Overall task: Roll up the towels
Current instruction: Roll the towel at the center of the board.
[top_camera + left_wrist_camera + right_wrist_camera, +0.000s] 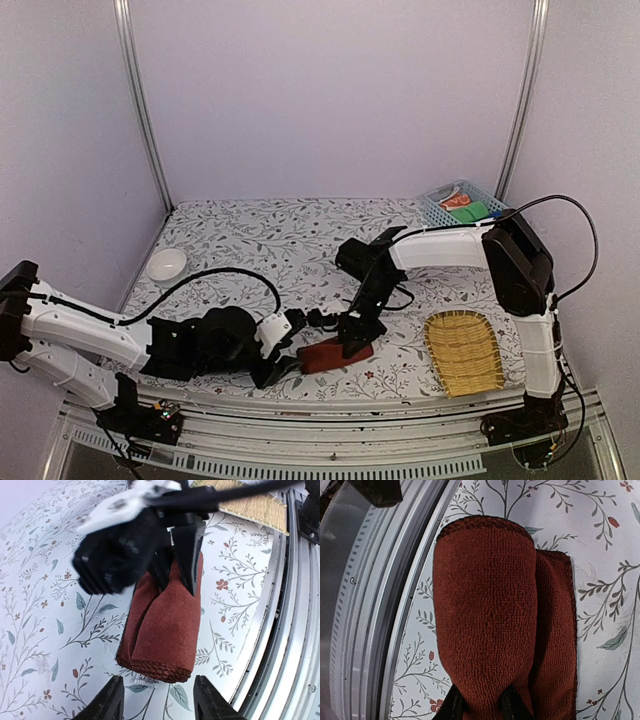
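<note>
The reddish-brown towel (pixel 325 354) lies folded at the table's (pixel 250 240) front edge, beside the metal rail. My right gripper (pixel 482 706) comes down on its far end, jaws clamped on a raised fold of the cloth. My left gripper (pixel 159 702) sits just short of the towel's near end, jaws apart and holding nothing. A woven tray (pixel 463 350) lies to the right and a white bowl (pixel 166 265) at far left.

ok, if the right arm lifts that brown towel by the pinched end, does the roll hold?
Probably floppy: the brown towel is soft terry and bunches in where the right gripper pinches it. Lifted by that end, the loose roll would likely sag and unwind; a flat layer lies beside it.
</note>
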